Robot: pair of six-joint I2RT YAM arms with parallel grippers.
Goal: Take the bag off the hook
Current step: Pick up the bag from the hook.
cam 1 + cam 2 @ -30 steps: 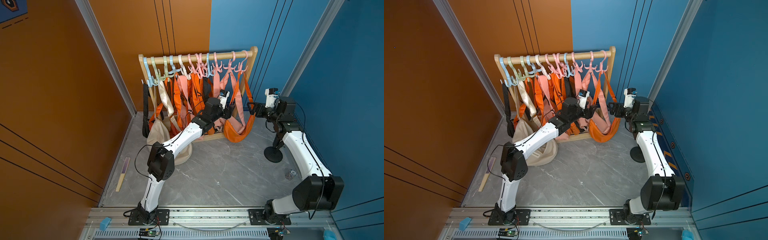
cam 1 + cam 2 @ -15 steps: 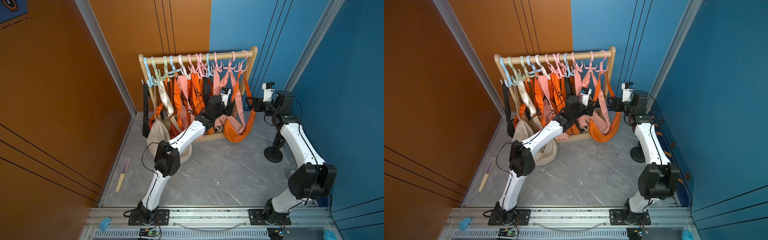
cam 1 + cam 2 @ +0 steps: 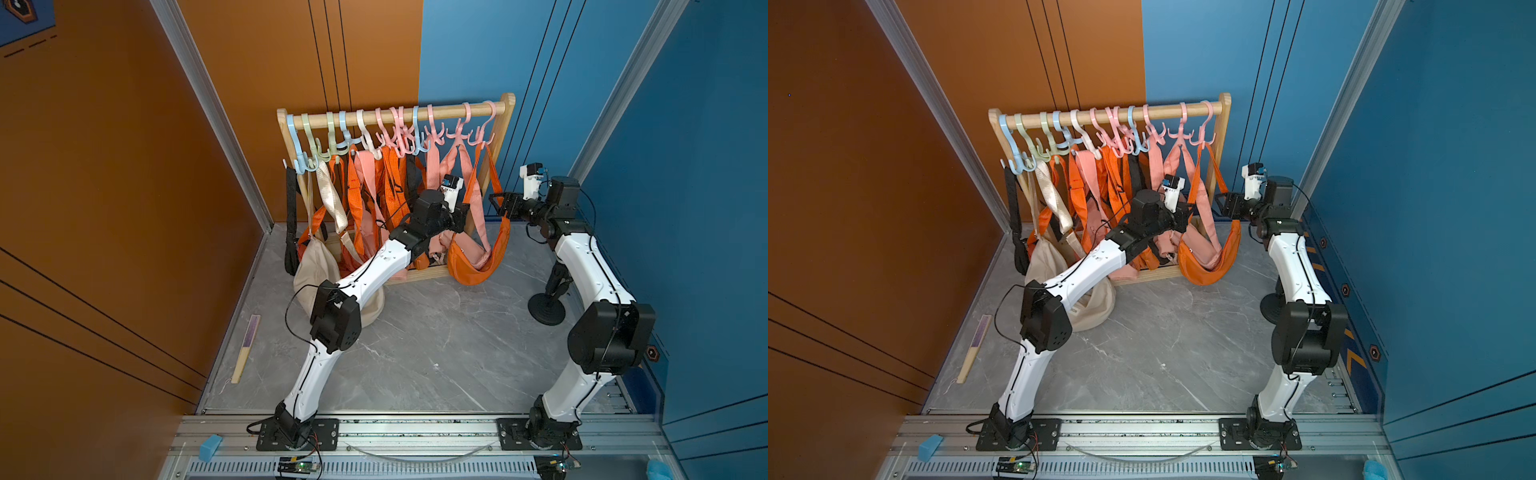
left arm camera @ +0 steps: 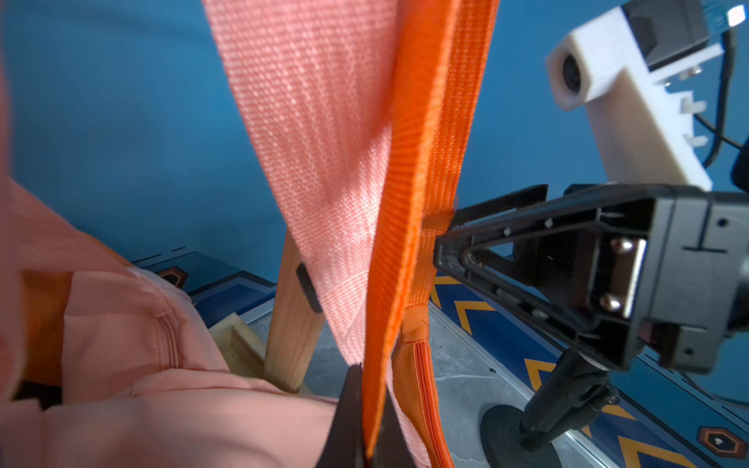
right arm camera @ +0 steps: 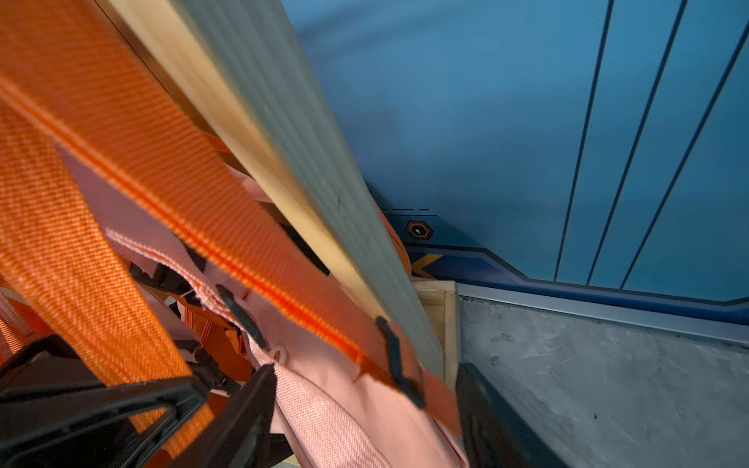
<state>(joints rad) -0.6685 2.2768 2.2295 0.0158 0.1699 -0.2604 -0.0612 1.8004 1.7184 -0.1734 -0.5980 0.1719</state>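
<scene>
An orange bag (image 3: 478, 268) (image 3: 1208, 268) hangs by its two orange straps from the last pink hook (image 3: 484, 129) (image 3: 1203, 129) at the rack's right end. My left gripper (image 4: 371, 375) (image 3: 464, 212) is shut on the near orange strap (image 4: 405, 202), pinching it edge-on between the black jaws. My right gripper (image 5: 364, 377) (image 3: 497, 203) (image 3: 1222, 205) stands open beside the rack's right post (image 5: 283, 170). The far orange strap (image 5: 243, 243) and pink fabric lie between its fingers (image 5: 247, 409).
The wooden rack (image 3: 449, 111) carries several pastel hooks with orange, pink and black straps and a beige bag (image 3: 316, 266). A pink bag (image 4: 142, 344) sags beside the orange one. A black stand (image 3: 546, 307) is near the right arm. A folded fan (image 3: 247, 347) lies on the floor at the left.
My left gripper has shut on the orange strap. The right arm has swung in towards the rack's right end, and its jaws have narrowed a little.
</scene>
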